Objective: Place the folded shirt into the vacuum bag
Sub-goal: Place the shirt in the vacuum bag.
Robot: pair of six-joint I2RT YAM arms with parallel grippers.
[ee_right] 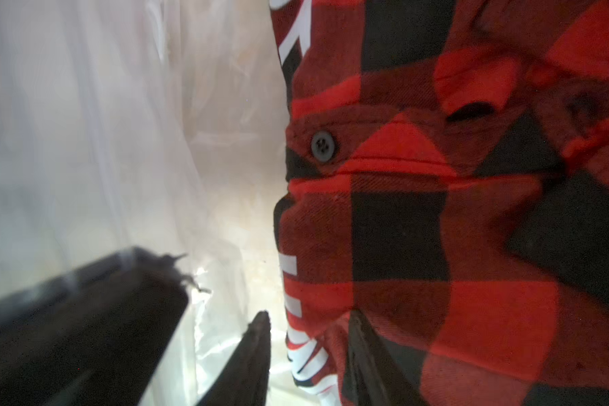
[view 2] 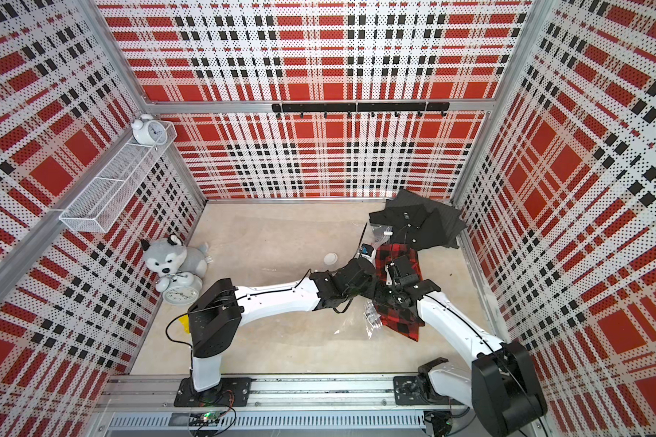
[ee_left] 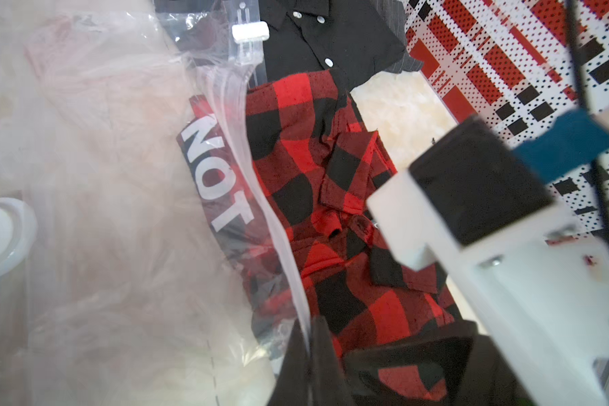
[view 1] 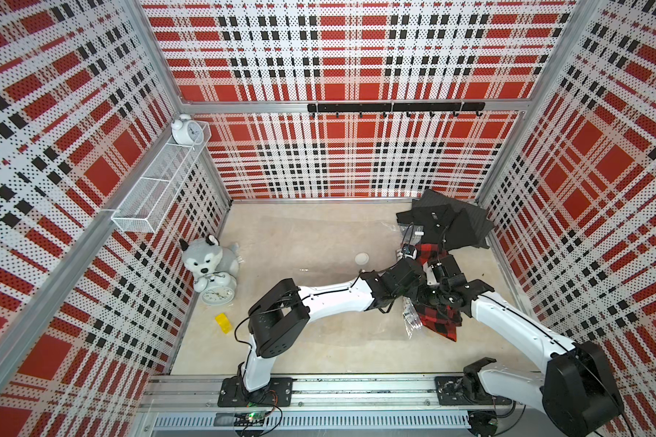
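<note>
Tabletop (view 1: 300, 340): pale surface seen from above in both top views. 12 o'clock is the far wall, 6 o'clock the rail that carries the arms.
Vacuum bag (view 1: 412, 319): clear crinkled plastic spread over the middle of the tabletop, mouth toward 3 o'clock. A white slider clip (ee_left: 249, 31) sits on the mouth strip.
Valve cap (view 1: 361, 258): round and white, on the bag near the centre.
Folded shirt (view 1: 440, 321): red-and-black check, lying at 3 o'clock at the bag's mouth. Its 9 o'clock edge shows through the bag's clear lip, and the rest lies bare outside.
Left pincer (ee_left: 310, 362): pressed together on the bag's mouth strip, which runs straight into its tips.
Right pincer (ee_right: 310, 351): spread, with the shirt's printed edge between its two fingers (ee_right: 255, 351). Whether they touch the cloth cannot be told.
Arms: both reach in from 6 o'clock and meet over the shirt.
Dark shirts (view 1: 444, 223): a pile at 1 o'clock, touching the check shirt's far edge.
Plush dog (view 1: 205, 259): at 9 o'clock against the wall.
Alarm clock (view 1: 217, 294): just beside the dog, toward 8 o'clock.
Yellow block (view 1: 222, 323): at 8 o'clock, near the wall.
Wire basket (view 1: 160, 185): hung on the 9 o'clock wall, with a white clock (view 1: 186, 130) at its far end.
</note>
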